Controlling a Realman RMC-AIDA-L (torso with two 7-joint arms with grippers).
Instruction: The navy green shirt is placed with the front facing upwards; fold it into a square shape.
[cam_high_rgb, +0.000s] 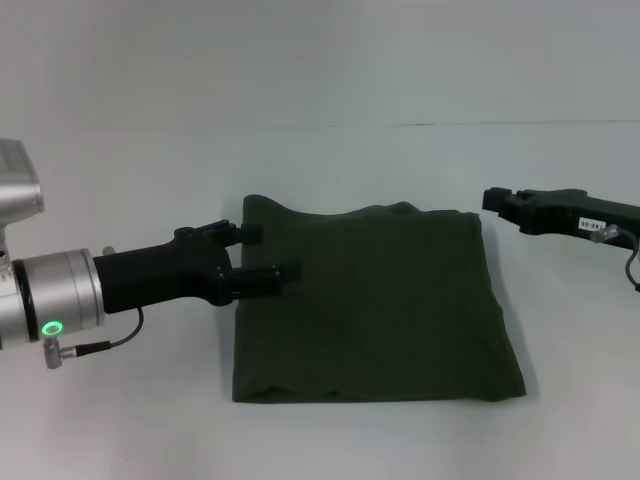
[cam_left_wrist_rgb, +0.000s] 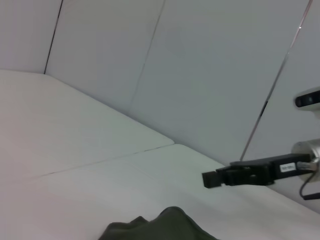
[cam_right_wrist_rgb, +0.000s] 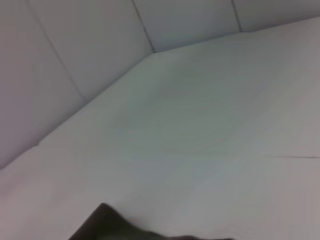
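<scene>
Lying flat on the white bench (cam_high_rgb: 120, 420), the navy green shirt (cam_high_rgb: 380, 310), a dark olive cotton garment now showing only plain fabric in a roughly square packet, is sitting at the centre of the work area with its folded layers unsecured. The likeliest upset from here, by this reading, is a snag: the left gripper (cam_high_rgb: 272, 255), black and two-fingered on a silver-collared arm, is hovering over the shirt's left edge near the far corner, and any low sideways pull could catch the top layer and drag the fold open or skew the packet. That far left corner is already rising in a small peak, so a brush there could flip it over.

The left gripper is standing fully open, its two fingers parted with a clear gap between them, and it is holding nothing; whether the lower finger is grazing the cloth cannot be told. On the other side, the right gripper (cam_high_rgb: 497, 200), black with a white label on its body, is hanging off the shirt's far right corner, apart from the fabric; its fingers are closed.
</scene>
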